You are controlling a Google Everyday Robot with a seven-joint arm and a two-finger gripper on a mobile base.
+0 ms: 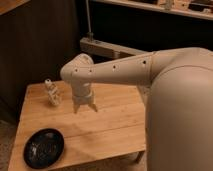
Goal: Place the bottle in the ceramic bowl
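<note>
**Camera view**

- Bottle (52,93): pale, narrow-necked. It stands on the wooden table (117,125) at about 10 o'clock from the table's centre. Nothing holds it.
- Ceramic bowl (44,147): black, glossy and shallow. It sits at about 7 o'clock, near the front left corner, well apart from the bottle, with nothing inside it.
- Gripper (85,107): points down over the table middle with the bottle at its 10 o'clock, near but not touching. Its fingers are spread and nothing is between them.
- Progress: judged as not begun. The grasp, lift, carry toward 7 o'clock and release into the bowl are all left to do.
</note>
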